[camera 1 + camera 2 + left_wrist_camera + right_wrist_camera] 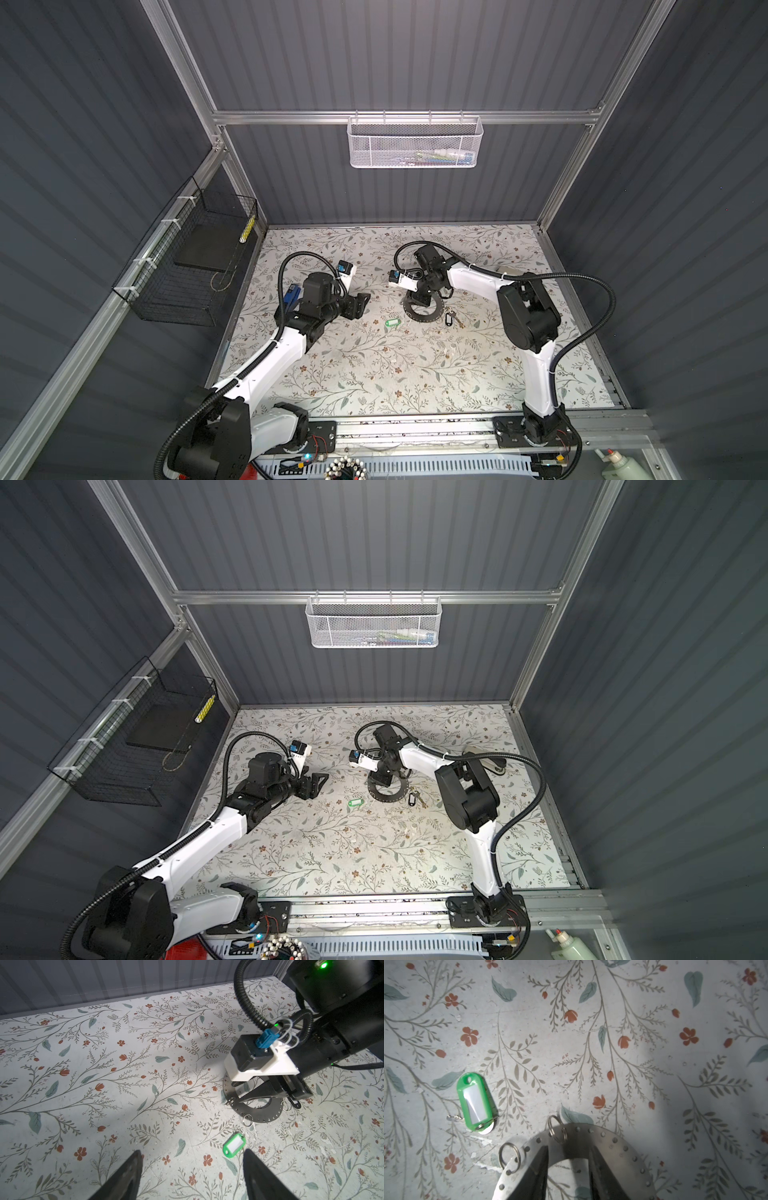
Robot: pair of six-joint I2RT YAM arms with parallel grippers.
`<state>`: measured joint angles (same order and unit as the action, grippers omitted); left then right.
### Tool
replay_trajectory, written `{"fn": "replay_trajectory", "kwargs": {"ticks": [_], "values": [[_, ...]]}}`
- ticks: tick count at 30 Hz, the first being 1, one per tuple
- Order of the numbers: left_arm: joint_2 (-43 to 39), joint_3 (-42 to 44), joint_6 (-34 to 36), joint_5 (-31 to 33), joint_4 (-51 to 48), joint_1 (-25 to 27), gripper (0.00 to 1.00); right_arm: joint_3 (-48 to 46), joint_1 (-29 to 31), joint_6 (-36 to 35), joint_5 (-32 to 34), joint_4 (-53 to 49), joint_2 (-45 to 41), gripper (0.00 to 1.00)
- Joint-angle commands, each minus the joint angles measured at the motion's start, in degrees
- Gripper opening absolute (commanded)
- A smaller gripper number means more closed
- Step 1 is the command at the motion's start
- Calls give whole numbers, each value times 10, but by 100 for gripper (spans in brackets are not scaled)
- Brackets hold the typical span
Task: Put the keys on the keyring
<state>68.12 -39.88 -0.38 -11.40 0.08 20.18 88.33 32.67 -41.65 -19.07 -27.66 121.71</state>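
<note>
The keyring (428,315) (388,796), a flat grey metal annulus with small rim holes, lies on the flowered table right of centre. Small split rings (509,1156) hang from its rim. My right gripper (569,1148) (419,301) is low over the keyring (612,1142), jaws partly apart, tips on its band and nothing between them. The green tag (391,322) (355,802) (474,1102) lies flat just left of the keyring. The black tag with a short silver key (448,319) (412,799) lies at the keyring's right. My left gripper (192,1152) (361,301) hovers open and empty, short of the green tag (234,1145).
A blue stapler (293,295) sits behind the left arm's wrist. A black wire basket (195,266) hangs on the left wall. A white mesh basket (415,141) hangs on the back rail. The table's front half (374,374) shows bare flowered surface.
</note>
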Motion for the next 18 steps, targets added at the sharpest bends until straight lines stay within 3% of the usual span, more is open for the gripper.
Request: {"fn": "replay_trajectory", "kwargs": {"ticks": [1,12,18], "values": [[0,4,14,2,12,-3,76,22,3,-16,13,-17,14,36],[24,-6,20,-2,15,-2,75,27,10,-55,9,-27,26,34],[30,-7,28,-6,16,-3,75,28,13,-62,14,-24,32,26]]}}
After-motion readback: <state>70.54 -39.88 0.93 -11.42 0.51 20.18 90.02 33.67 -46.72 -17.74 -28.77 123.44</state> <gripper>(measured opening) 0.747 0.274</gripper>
